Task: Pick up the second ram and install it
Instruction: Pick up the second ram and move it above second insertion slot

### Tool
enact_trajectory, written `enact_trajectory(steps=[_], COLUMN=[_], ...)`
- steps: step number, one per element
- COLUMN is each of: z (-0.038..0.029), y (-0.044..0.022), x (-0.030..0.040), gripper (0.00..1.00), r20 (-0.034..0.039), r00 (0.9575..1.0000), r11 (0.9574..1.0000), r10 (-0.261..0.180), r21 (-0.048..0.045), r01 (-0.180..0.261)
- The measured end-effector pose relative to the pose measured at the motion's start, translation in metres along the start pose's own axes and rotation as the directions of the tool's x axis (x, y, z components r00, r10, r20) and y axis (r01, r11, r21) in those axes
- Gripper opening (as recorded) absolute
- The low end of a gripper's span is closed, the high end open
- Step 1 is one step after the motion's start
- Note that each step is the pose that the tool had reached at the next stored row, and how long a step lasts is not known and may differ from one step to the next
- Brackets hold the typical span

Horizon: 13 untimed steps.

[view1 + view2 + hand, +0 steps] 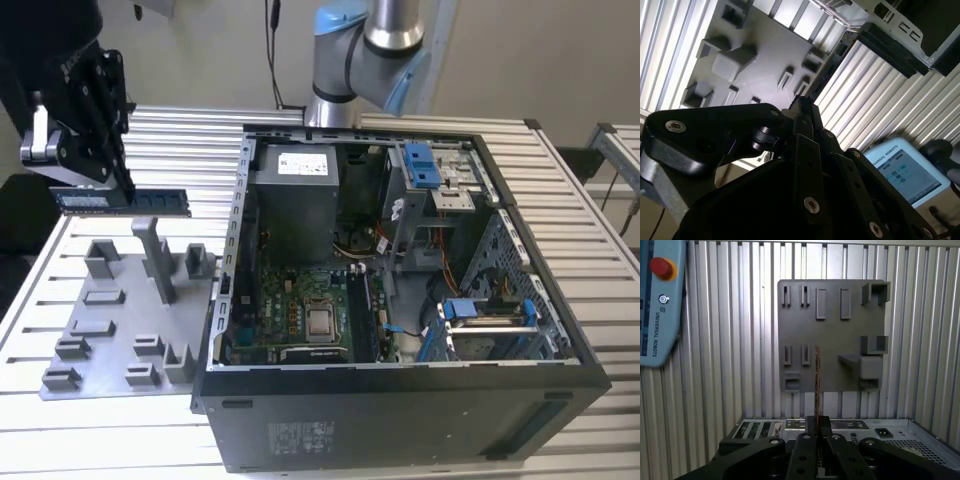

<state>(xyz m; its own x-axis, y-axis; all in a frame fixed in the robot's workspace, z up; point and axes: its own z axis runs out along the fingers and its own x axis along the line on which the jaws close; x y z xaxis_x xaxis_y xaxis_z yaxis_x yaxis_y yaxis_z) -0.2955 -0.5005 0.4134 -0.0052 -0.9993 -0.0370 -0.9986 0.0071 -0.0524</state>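
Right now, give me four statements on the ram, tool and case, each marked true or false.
1. The tool holds the second ram in the air. True.
2. The ram sits in a slot of the grey holder plate. False: it is above the plate, clear of it.
3. The computer case lies open. True.
4. In the exterior view the case is left of the plate. False: right of it.

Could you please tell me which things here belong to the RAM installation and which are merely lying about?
Job: second ram, clamped in the gripper; open computer case; its black memory slots.
Lying about: grey holder tray; teach pendant.
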Motion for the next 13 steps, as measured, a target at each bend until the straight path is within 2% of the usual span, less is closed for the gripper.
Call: enact_trajectory(steps=[10, 13], z=[0.0015, 0.0018], y=[-0.0266, -0.0347], x=[-0.0001, -0.0002], gripper=[0.14, 0.14], r20=[0.0, -0.0001], r00=[1.0, 1.0], r11=[1.0, 1.0], r10=[0.0, 0.0], r21=[-0.0005, -0.0067], r01=[0.0, 0.0])
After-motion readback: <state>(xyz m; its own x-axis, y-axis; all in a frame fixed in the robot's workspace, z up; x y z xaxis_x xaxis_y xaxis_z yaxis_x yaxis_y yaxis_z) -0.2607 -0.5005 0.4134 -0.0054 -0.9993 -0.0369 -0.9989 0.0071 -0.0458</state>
